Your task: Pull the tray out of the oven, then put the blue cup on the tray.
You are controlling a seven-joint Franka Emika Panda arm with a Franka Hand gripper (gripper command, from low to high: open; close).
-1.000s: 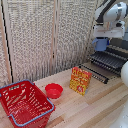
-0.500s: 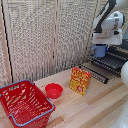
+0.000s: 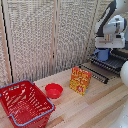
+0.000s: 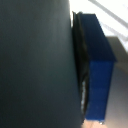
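In the exterior view, my gripper (image 3: 103, 48) hangs at the right, shut on the blue cup (image 3: 103, 54). The cup sits low over the near end of the tray (image 3: 114, 62), a dark rack pulled out of the oven (image 3: 124, 53). Whether the cup touches the tray I cannot tell. The oven is mostly cut off by the exterior view's right edge. Its open door (image 3: 95, 73), with a long bar handle, juts out below the tray. The wrist view is blurred: a blue gripper finger with a dark pad lies beside a large dark mass.
A red plastic basket (image 3: 25, 102) stands at the exterior view's left front. A red bowl (image 3: 54, 90) and an upright yellow-and-red box (image 3: 80, 80) sit mid-table. A pale rounded shape (image 3: 123, 74) shows at the right edge. Slatted panels (image 3: 45, 35) close the back.
The arm has come down, lowering the blue cup toward the tray. Nothing else has moved.
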